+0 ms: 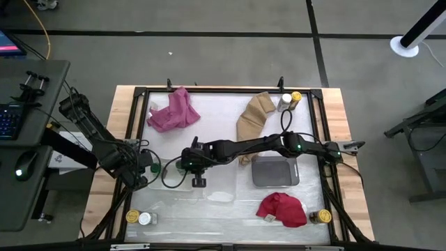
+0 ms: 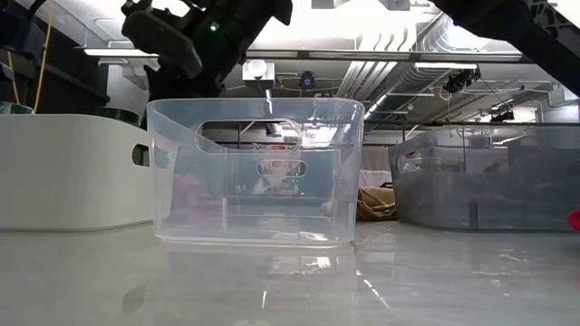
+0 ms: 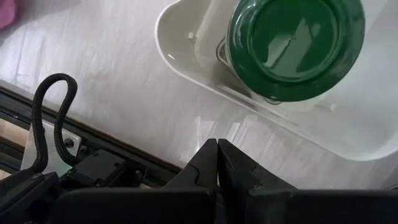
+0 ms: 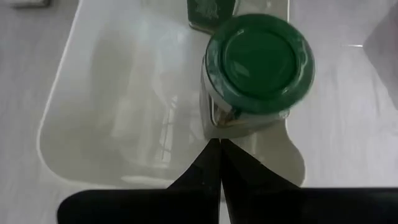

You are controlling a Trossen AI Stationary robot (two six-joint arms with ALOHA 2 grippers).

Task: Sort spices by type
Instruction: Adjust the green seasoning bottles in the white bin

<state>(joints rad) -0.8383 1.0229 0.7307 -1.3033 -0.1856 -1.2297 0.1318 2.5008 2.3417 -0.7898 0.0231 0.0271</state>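
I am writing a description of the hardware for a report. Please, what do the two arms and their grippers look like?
Both are dark, near-black jointed arms built of slim segments. The left gripper and the right gripper each end in two black, wedge-shaped fingers tapering to a point. A looped black cable runs beside the left one. Small green indicator lights glow on the right arm.
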